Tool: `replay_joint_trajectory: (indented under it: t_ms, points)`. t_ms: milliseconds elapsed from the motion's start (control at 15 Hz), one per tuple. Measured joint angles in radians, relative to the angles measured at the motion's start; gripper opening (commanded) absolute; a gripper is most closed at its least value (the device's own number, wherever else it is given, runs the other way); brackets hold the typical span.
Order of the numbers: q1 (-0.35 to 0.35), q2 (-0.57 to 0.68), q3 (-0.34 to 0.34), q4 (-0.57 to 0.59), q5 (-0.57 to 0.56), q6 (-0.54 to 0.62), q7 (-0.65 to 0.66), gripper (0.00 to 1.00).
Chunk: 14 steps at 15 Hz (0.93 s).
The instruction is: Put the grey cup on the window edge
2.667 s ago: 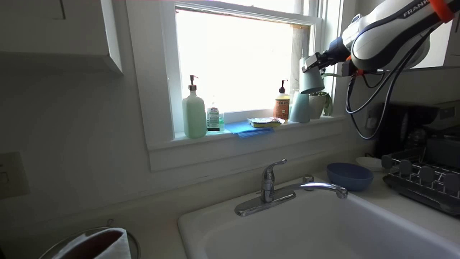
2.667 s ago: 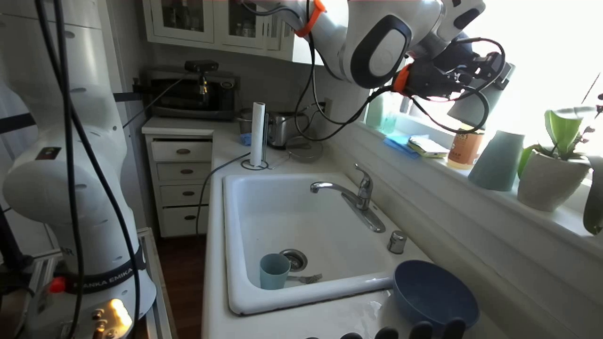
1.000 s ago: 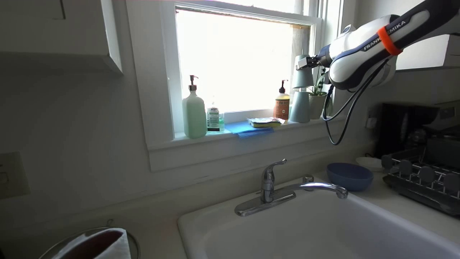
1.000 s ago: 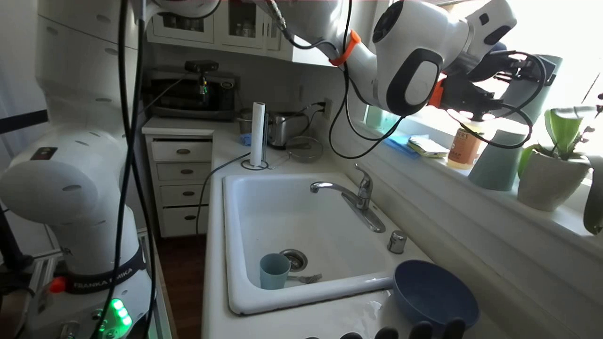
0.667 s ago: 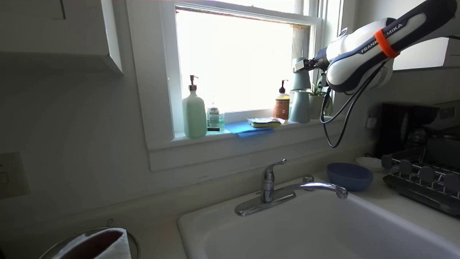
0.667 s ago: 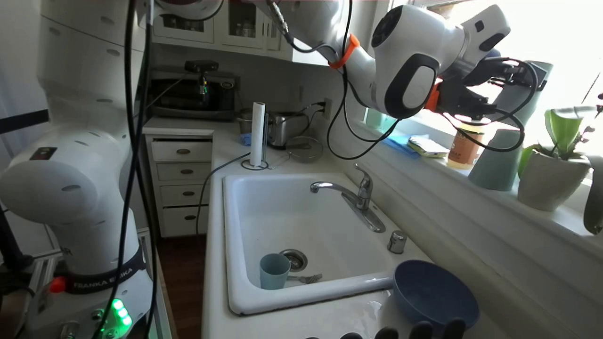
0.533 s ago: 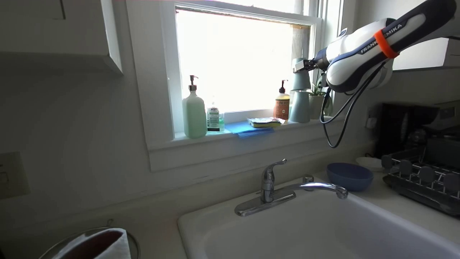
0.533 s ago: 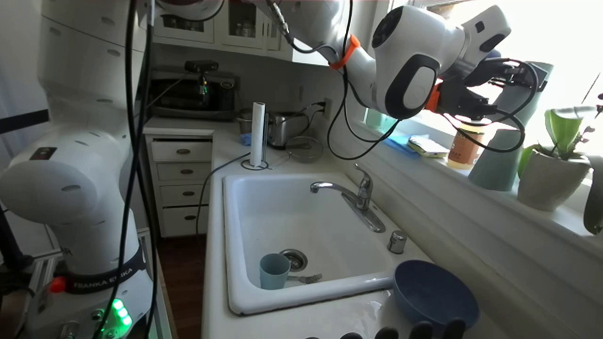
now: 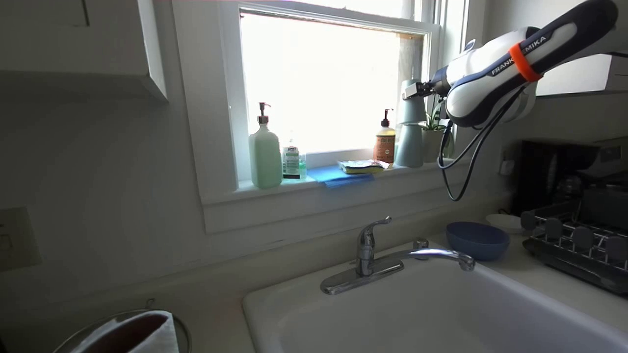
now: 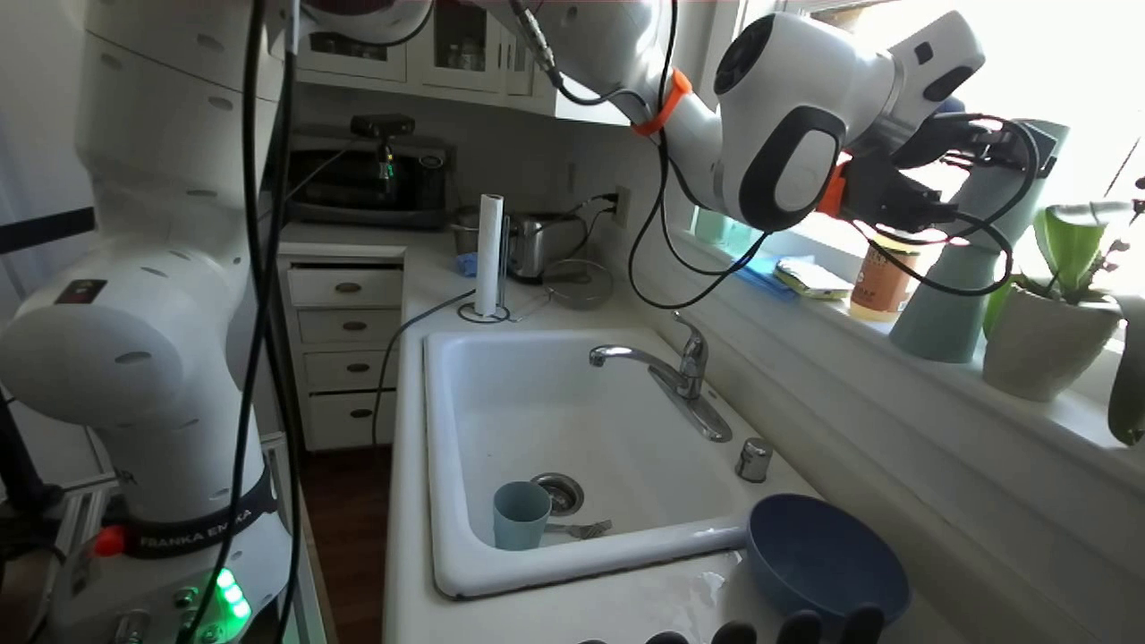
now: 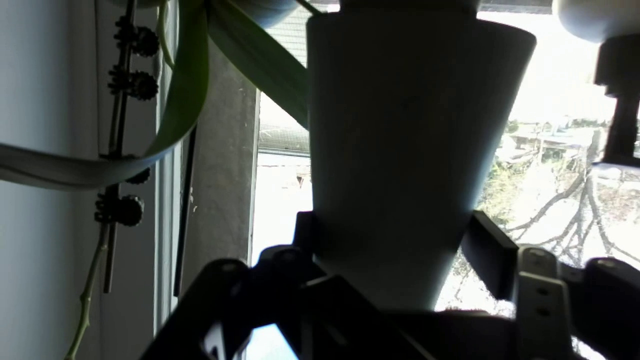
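My gripper (image 11: 395, 235) is shut on the grey cup (image 11: 400, 125), whose wider rim points to the top of the wrist view. One finger pad (image 11: 306, 230) presses one side, and the opposite pad meets the cup near its tip. In both exterior views this cup (image 9: 413, 110) (image 10: 971, 192) hangs mouth down, roughly upright. Directly beneath it, a similar upturned cup (image 9: 409, 147) (image 10: 948, 313) stands on the window edge (image 9: 294, 190). The rim seems to meet that lower cup's base; whether weight rests on it, I cannot tell.
Beside the lower cup stand an orange soap bottle (image 9: 385, 147) and a potted plant (image 10: 1051, 344). Sponges (image 10: 811, 277) and a tall green bottle (image 9: 265, 157) sit further along the sill. Below are the faucet (image 10: 684, 367), sink (image 10: 572, 394) and blue bowl (image 10: 827, 559).
The held cup has gone from tilted to nearly upright and now lines up over the lower cup, close to its base. In the last half second it shifted only slightly sideways.
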Motion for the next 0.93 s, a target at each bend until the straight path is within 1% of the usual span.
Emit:
replay_joint_trajectory:
  t_ms: [400,733,933]
  points:
    - [-0.002,0.016,0.0,0.0,-0.001,0.0,0.0,0.5]
    - [-0.023,0.016,0.036,0.0,-0.013,-0.001,0.0,0.5]
    - [-0.03,0.018,0.045,0.0,-0.019,-0.001,0.0,0.5]
